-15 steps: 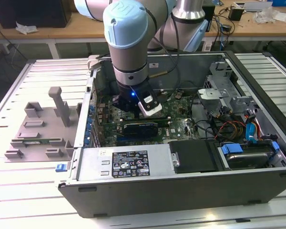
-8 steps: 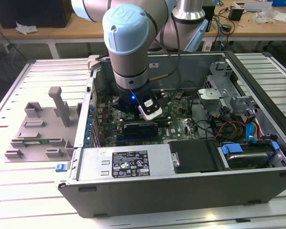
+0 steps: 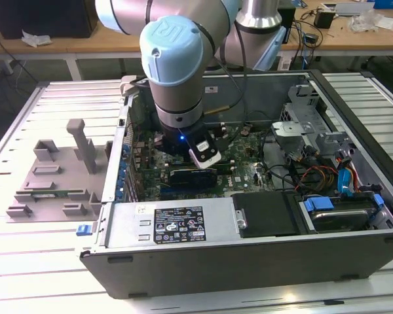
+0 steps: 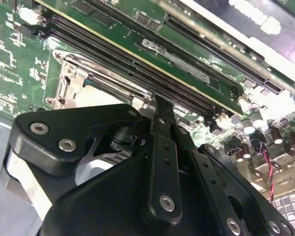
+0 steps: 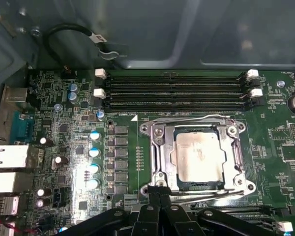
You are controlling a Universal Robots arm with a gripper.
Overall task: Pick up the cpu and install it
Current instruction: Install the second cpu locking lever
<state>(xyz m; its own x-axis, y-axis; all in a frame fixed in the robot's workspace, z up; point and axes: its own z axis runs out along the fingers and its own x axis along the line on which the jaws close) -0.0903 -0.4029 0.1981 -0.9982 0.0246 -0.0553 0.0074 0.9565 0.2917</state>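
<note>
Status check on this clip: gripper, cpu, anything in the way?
Gripper shut, empty, at the socket frame edge. Cpu seated in the socket, frame around it. Memory slots beside it; nothing lying on the cpu.

My own arm (image 3: 177, 65) blocks the exterior view of the socket frame (image 5: 196, 155), so from there I cannot see the cpu (image 5: 197, 158) lying in it. In the second wrist view my black linkage (image 4: 152, 182) hides most of that frame. In the first wrist view my gripper (image 5: 160, 194) is cut off below the frame, its fingers (image 5: 155, 196) pressed together with nothing visible between them.
</note>
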